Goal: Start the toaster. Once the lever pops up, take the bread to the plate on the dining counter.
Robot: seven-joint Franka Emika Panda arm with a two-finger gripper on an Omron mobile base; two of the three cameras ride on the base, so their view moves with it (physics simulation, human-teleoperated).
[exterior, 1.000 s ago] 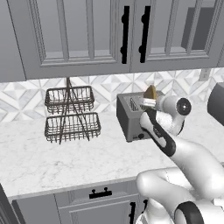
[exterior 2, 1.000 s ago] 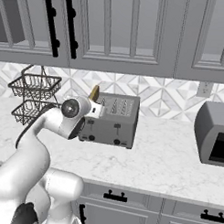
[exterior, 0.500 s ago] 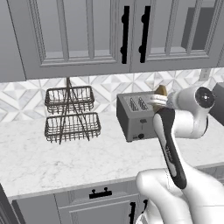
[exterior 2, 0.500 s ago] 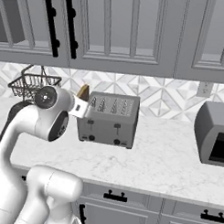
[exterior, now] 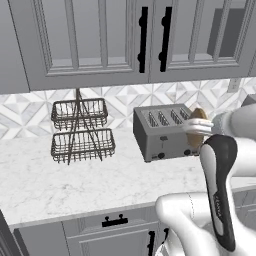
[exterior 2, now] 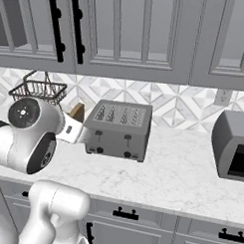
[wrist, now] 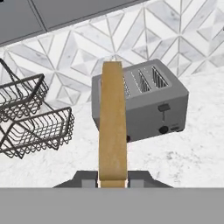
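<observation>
Bread [wrist: 113, 127], one slice, apparently clamped beside one toaster [wrist: 144, 103].

Bare counter [exterior: 45, 182] between wire basket rack [exterior: 80, 131] and toaster [exterior: 162, 131]

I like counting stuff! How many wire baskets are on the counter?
2: the upper basket and the lower basket, stacked on one stand left of the toaster. None looks hidden.

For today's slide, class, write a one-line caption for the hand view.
The claw holds the bread edge-on, clear of the toaster, with the wire basket alongside.
</observation>
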